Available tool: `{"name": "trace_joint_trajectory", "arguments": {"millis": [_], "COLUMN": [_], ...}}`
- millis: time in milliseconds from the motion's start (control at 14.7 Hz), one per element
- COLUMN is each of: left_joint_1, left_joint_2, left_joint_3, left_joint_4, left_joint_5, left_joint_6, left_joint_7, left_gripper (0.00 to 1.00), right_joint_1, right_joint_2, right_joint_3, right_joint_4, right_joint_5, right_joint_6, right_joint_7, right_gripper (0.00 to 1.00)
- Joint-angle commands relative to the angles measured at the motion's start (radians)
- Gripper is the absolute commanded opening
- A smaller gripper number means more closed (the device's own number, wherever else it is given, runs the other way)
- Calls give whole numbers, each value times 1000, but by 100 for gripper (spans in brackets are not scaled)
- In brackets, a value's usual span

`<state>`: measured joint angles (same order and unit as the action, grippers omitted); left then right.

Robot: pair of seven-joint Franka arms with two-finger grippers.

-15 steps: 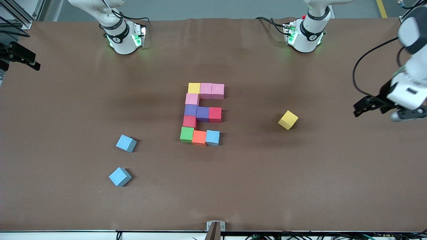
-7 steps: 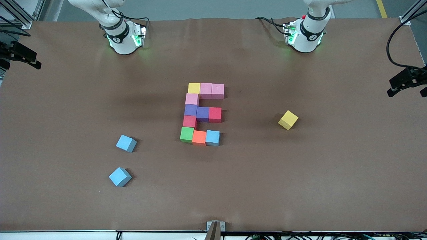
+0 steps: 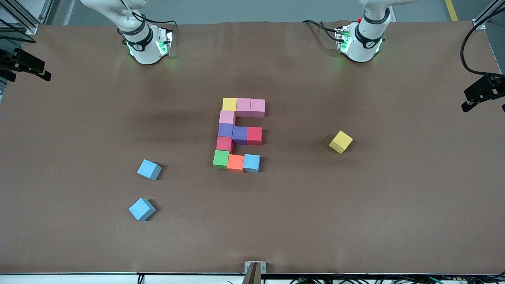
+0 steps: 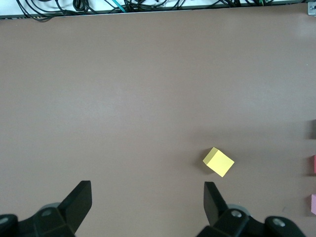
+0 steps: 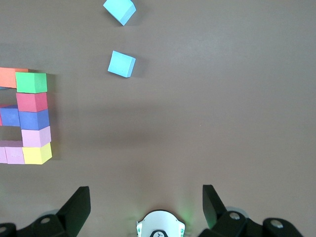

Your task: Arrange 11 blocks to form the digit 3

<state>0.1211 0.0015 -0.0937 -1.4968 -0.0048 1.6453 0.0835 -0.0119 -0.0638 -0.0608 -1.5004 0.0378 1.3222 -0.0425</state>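
On the table (image 3: 355, 221), eleven joined blocks (image 3: 239, 135); three loose.

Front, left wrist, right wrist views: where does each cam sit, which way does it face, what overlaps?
Front: high across the table, facing both bases; digit 3 central, left tool at table's edge.
Left wrist: looks down between open left tool fingers at lone yellow block.
Right wrist: looks down past open right tool at two light blue blocks.
Shared: the yellow block appears in the front and left wrist views.

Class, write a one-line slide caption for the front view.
Eleven-block digit 3 at table centre, three loose blocks apart; left gripper and right gripper open, empty, at the table's ends.
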Motion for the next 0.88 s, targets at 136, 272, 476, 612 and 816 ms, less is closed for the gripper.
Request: {"name": "trace_joint_trajectory", "arguments": {"millis": [136, 272, 476, 612, 816], "left_joint_1": [-4, 0, -3, -1, 0], "left_joint_2": [12, 9, 11, 12, 12], "left_joint_3": [-18, -23, -24, -44, -46], "left_joint_4": [41, 38, 35, 35, 35], "left_joint_5": [-3, -12, -12, -12, -15], "left_joint_6": [-21, -27, -29, -29, -29], "left_joint_7": [19, 19, 19, 19, 21], "left_gripper": [100, 100, 100, 100, 100], "right_joint_1": [-13, -13, -11, -11, -8], "right_joint_2": [-21, -21, -21, -21, -21], "right_joint_3": [9, 9, 9, 9, 9], "right_joint_4": [-20, -20, -18, -18, -18], "right_joint_5": [16, 16, 16, 16, 13], "right_joint_6": [0, 5, 9, 11, 11], "right_joint_7": [-11, -11, -13, -13, -16], "right_gripper": [100, 100, 100, 100, 100]}}
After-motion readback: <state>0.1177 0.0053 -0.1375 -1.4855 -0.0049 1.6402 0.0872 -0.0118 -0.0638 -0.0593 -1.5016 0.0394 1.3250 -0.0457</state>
